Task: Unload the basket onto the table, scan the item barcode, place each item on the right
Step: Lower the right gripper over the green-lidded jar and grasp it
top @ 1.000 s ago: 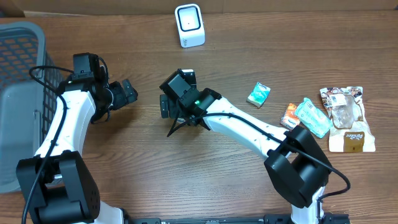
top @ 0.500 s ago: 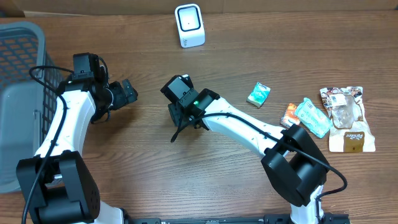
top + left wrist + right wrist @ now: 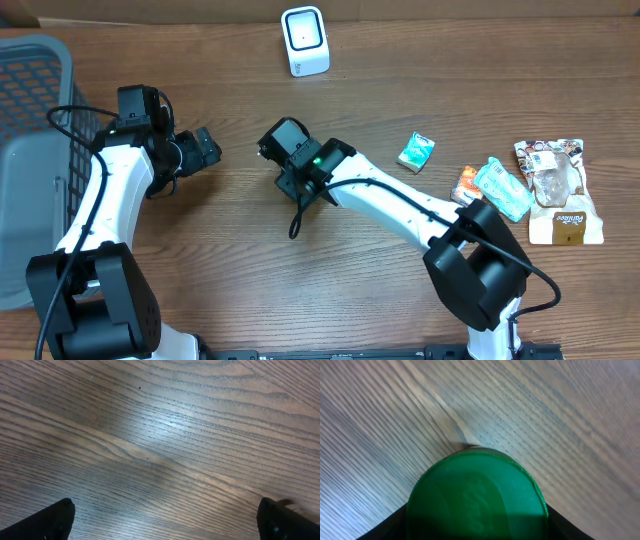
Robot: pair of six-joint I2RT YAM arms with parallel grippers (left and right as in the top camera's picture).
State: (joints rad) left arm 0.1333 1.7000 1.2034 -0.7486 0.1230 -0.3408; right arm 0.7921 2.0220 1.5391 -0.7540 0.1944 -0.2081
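Round green item [image 3: 477, 497] is sitting between my right gripper's [image 3: 293, 165] fingers [image 3: 385, 527], which are pinching it from both sides, its embossed round top filling the lower part of my right wrist view over the wood of the table [image 3: 165, 435]. From overhead my gripper is hiding the round green item, at mid-table, on the near side of the white scanner [image 3: 305, 40] that is standing at the far edge. I cannot tell whether the item is touching the wood. My left gripper [image 3: 207, 147] is hanging with its fingers spread wide over bare wood, left of the right one and beside the grey basket [image 3: 30, 90]. Several packets [image 3: 503, 188] are lying well to the right.
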